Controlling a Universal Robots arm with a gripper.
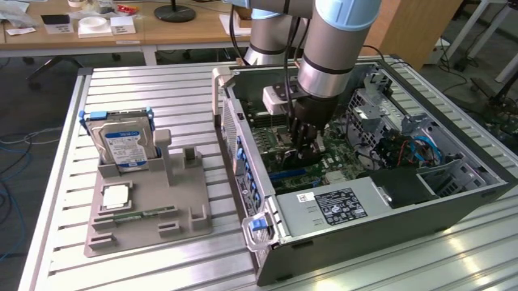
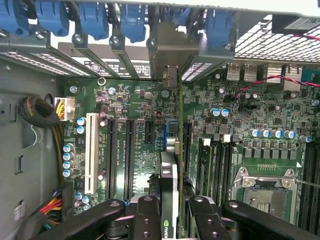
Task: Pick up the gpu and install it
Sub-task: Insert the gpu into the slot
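Gripping thin dark flat gpu card point(image 2: 168, 172) edge-on in clenched black tool point(image 2: 172, 216), hovering over green motherboard point(image 2: 130, 100) inside open grey metal computer case point(image 1: 389, 224).

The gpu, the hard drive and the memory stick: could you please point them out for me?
gpu point(image 2: 169, 185): wrist view, on its thin edge seen end-on.
hard drive point(image 1: 123, 147): exterior view, on its blue-white label.
memory stick point(image 1: 144, 213): exterior view, on its green middle.
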